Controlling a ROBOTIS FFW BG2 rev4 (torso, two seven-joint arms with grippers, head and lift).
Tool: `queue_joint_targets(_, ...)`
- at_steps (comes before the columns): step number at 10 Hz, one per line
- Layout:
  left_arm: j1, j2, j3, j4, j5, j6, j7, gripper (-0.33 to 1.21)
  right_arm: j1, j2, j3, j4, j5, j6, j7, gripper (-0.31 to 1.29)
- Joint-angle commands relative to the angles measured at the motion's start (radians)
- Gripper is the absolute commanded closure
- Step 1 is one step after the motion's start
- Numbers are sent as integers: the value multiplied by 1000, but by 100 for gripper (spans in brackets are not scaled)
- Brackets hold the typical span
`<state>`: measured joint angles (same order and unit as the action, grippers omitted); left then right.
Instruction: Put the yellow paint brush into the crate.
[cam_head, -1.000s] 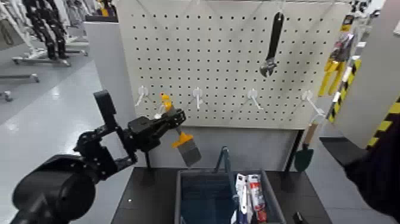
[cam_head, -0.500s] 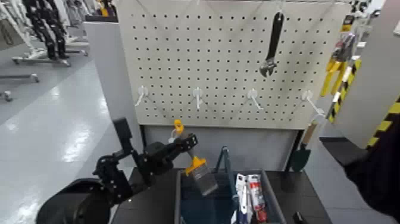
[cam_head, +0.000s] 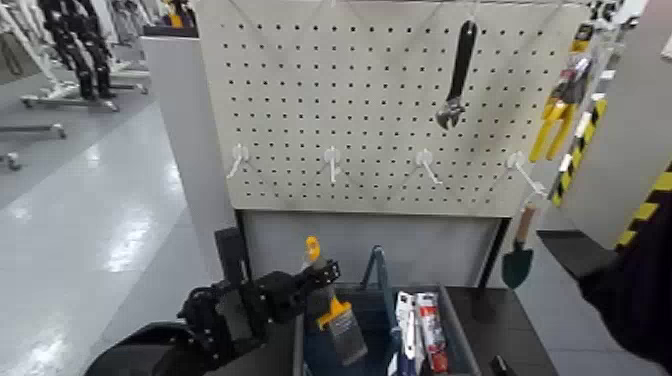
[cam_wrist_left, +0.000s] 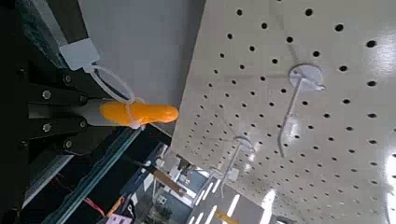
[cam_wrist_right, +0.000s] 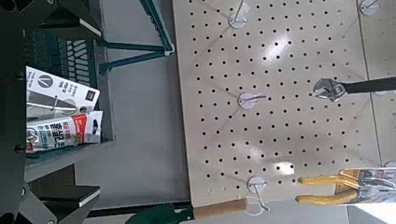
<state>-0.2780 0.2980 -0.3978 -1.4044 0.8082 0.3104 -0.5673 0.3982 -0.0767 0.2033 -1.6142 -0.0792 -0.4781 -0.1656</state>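
1. The crate (cam_head: 300, 335) sits below my left gripper (cam_head: 326, 271), which is closed on the yellow paint brush (cam_head: 331, 303); my right gripper (cam_wrist_right: 93, 110) waits open at the right.
2. Brush: tilted, bristles (cam_head: 348, 338) lowest, wide, greyish, over the crate.
3. Orange-yellow band (cam_head: 334, 315).
4. Orange handle end (cam_wrist_left: 149, 114).

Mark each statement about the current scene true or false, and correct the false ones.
1. The left gripper grips the yellow paint brush over the crate. True.
2. The brush's bristles point up. False: they point down.
3. The wrench hangs on the pegboard. True.
4. The green trowel lies in the crate. False: the trowel hangs from a hook, outside it.
5. The right gripper is clamped on a package. False: it is open and empty.
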Motion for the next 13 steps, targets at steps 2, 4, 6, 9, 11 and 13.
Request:
queue_joint_targets(2,-35,-8,-72,38,13,56,17,113,-4,0,5,5,-4,-2,0,13)
queue_joint_targets(4,-35,-5,-96,62,101,68,37,103,-4,0,4,5,-5,-7,0,13)
queue_joint_targets(6,-35,-3,-87,47,120,87,78,46,-2,0,1,7,-7,-10,0,13)
queue_joint_targets(9,-15,0,-58,-4,88,58,146,16,-1,-2,-2,10,-10,-14,0,13)
queue_joint_targets(11,-10,3,-39,-31,19,49,158,17,-2,-2,-2,11,-10,-16,0,13)
queue_joint_targets(13,14,6,-21,-93,-115,1,207,17,-2,-3,-2,11,-10,-16,0,13)
